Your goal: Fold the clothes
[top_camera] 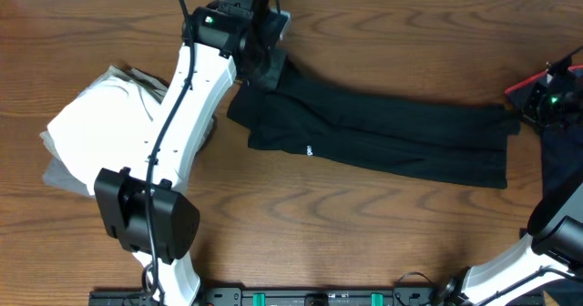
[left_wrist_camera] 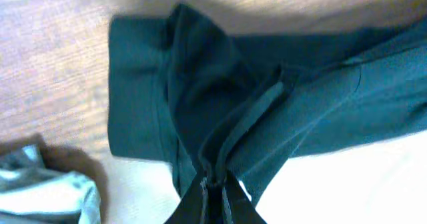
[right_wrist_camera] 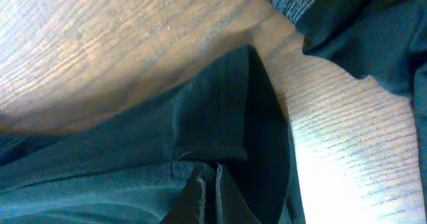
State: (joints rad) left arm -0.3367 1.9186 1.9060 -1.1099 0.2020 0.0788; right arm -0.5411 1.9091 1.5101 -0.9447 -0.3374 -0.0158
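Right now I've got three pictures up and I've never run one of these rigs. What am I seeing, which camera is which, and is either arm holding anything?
These are two robot arms at a wooden table, each ending in a two-finger gripper. The wide picture comes from a fixed camera above the table. The other two come from cameras on the wrists, looking down past each arm's own fingers.

Stretched across the table is a black garment, already folded lengthwise. On the left lies a pile of light clothes. At the right edge a dark blue cloth shows.

The left gripper is shut on one end of the black garment, the fabric bunching up into its fingers. The right gripper is shut on the other end, near the hem. So both arms hold the same garment, one at each end.
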